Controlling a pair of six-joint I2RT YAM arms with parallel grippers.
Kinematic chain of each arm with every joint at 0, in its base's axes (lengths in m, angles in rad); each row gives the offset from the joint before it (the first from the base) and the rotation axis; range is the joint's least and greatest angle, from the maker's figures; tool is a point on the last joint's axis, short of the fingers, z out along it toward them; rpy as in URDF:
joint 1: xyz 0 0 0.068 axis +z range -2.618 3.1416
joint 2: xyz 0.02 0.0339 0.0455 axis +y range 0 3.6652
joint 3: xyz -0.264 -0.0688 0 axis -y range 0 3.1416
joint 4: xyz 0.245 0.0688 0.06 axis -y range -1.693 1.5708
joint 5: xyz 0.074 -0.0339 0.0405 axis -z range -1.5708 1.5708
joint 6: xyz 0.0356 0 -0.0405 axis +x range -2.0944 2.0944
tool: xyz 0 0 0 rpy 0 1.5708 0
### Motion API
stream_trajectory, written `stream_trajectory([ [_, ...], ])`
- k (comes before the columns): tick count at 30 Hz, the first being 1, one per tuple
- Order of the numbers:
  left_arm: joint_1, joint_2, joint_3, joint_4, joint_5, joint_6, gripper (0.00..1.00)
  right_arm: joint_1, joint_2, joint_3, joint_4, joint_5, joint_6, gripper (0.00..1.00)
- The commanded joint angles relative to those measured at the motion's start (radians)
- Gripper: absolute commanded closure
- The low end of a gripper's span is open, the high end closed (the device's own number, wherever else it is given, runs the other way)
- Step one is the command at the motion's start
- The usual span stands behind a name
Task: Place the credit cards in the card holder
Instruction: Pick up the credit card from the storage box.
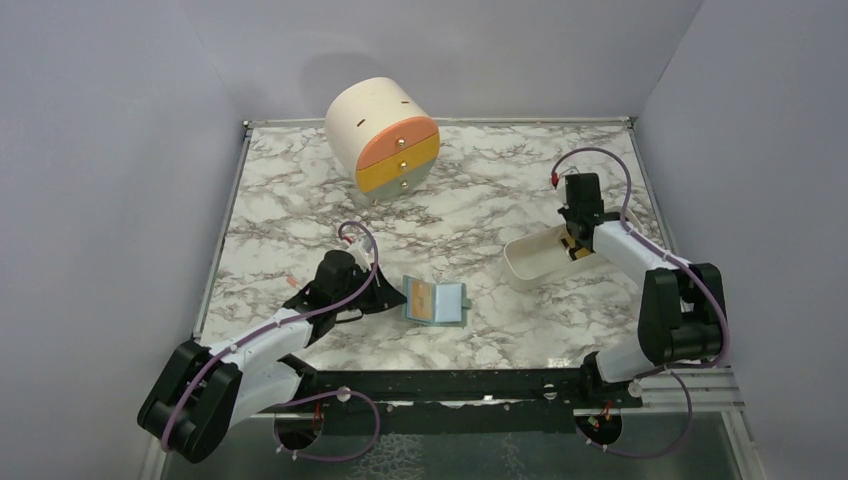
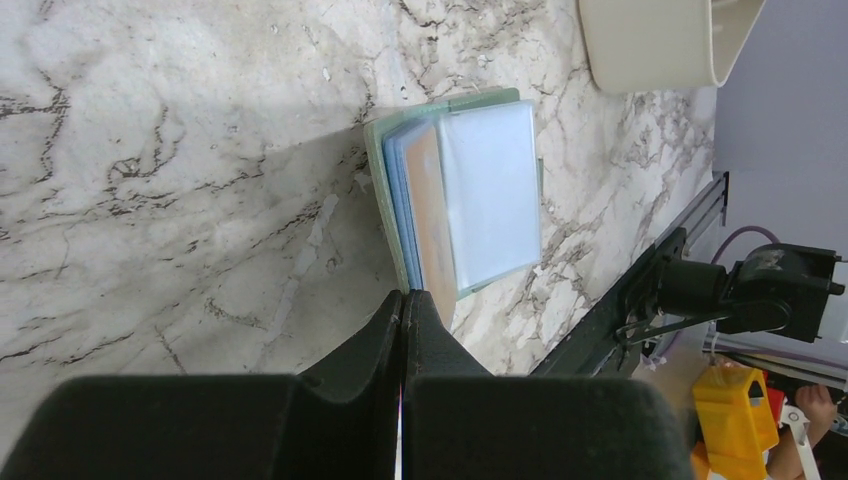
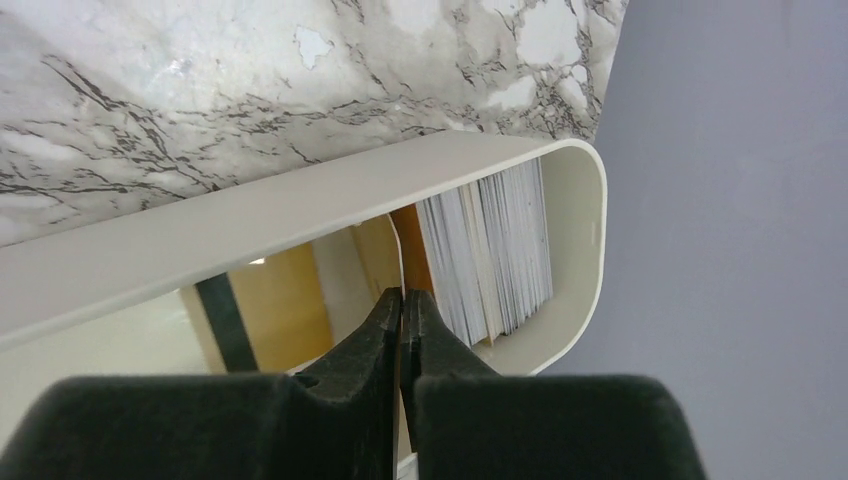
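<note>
In the tray (image 3: pixel 300 215), fingers (image 3: pixel 385 330) half-hide a card (image 3: pixel 396 250).

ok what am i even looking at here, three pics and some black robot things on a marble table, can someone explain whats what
These are two robot arms bolted to the near edge of a marble table. The wide picture is from a fixed camera above and behind them. The other two come from small cameras on each wrist, so the black shapes at the bottom are that arm's own fingers.

On the table: a cream drum of drawers, a white tray, and an open green card holder in the middle.

The left gripper is shut with nothing seen in it, just short of the card holder, which already shows an orange card in its sleeves.

The right gripper reaches into the tray, shut on a thin pale card, beside a stack of cards standing on edge.
</note>
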Motion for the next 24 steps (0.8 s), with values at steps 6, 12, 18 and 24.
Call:
stream_trajectory([
  [6, -0.001, -0.011, 0.017, -0.037, -0.021, 0.003, 1.00, -0.009, -0.113, 0.110, -0.170, -0.133, 0.083, 0.99],
  [12, -0.003, -0.024, -0.006, -0.028, -0.054, -0.022, 1.00, -0.008, -0.176, 0.164, -0.223, -0.247, 0.174, 0.99],
  [18, -0.002, -0.004, -0.021, -0.029, -0.056, -0.041, 0.90, 0.058, -0.256, 0.182, -0.223, -0.387, 0.292, 0.99],
  [24, -0.002, -0.050, -0.007, -0.121, -0.136, -0.053, 0.70, 0.182, -0.288, 0.163, -0.142, -0.411, 0.375, 0.99],
])
